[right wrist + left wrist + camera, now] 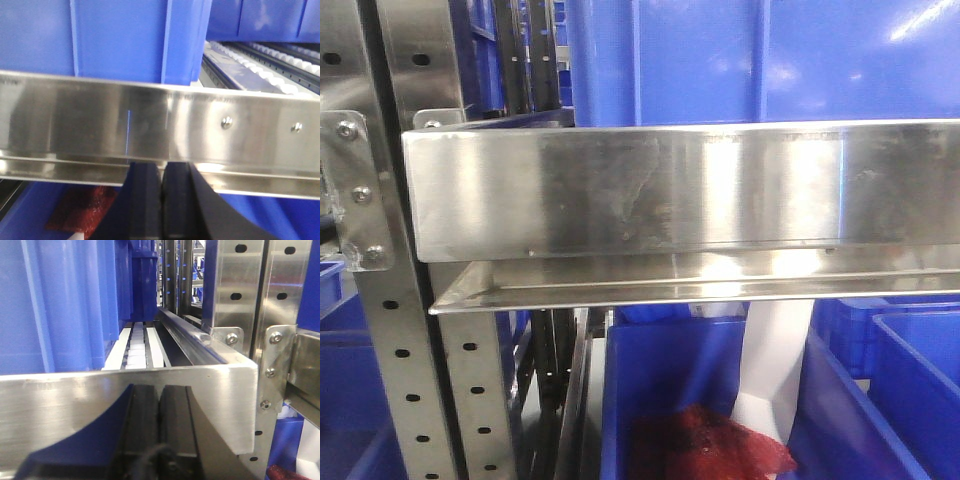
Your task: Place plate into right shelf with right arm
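Observation:
No plate shows in any view. The right shelf (680, 185) fills the front view with its broad brushed steel lip, and blue bins stand above and below it. In the right wrist view the same lip (150, 125) runs across just ahead of my right gripper (161, 167). That gripper is shut, its black fingers pressed together with nothing between them. My left gripper (159, 390) is also shut and empty, close in front of the steel lip (75, 405) of the neighbouring shelf, left of the uprights.
Perforated bolted uprights (400, 350) stand at the shelf's left end and also show as uprights (240, 295) in the left wrist view. Beneath the lip, a blue bin (660, 390) holds a red mesh item (710, 445) and a white sheet-like thing (775, 370). Roller tracks (136, 345) run back beside large blue bins (55, 305).

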